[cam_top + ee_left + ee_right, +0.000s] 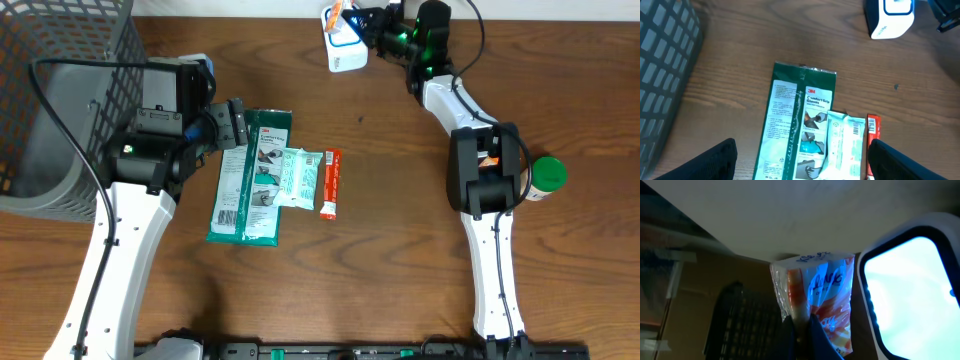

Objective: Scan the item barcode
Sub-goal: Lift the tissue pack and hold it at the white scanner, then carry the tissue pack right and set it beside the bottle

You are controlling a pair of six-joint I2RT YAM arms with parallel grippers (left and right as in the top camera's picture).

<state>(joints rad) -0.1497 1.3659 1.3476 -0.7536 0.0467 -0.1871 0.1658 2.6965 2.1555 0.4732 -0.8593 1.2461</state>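
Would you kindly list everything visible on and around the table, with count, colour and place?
wire mesh basket: 1, dark grey, upper left of the overhead view
flat plastic glove package: 1, green, centre-left
small flat packet: 1, pale mint and white, overlapping the glove package's right edge
narrow stick packet: 1, red-orange, just right of the pale packet
barcode scanner: 1, white with blue trim, top centre
crinkly plastic packet: 1, orange, blue and white, held beside the scanner
capped bottle: 1, green cap, right side
wooden table: 1, brown
left hand: 1, black, open, over the glove package
right hand: 1, black, shut on the crinkly packet
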